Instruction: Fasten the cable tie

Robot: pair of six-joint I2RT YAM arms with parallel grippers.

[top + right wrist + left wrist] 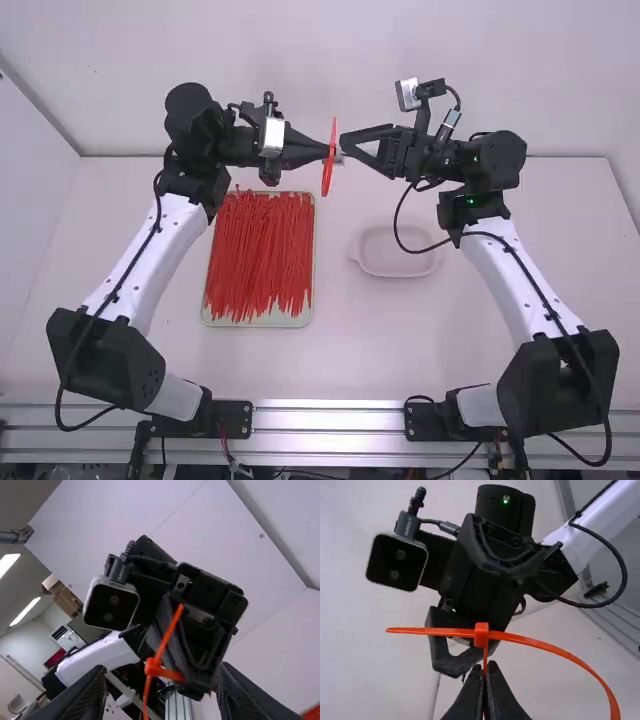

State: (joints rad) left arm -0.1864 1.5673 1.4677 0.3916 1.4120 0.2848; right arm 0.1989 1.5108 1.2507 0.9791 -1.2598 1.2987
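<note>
Tie (329, 166), looped through its own head (481, 634), sits pinched in the left gripper's (484, 682) closed jaws just behind that head. The right gripper (161, 680) faces it, jaws wide, with the strap running crosswise just ahead.

White table (400, 340) enclosed by plain white walls (330, 50); ceiling light strips (9, 564) and stacked cardboard boxes (64, 594) beyond.

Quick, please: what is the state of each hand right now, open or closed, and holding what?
Left hand: closed, holding the red cable tie.
Right hand: open.
</note>
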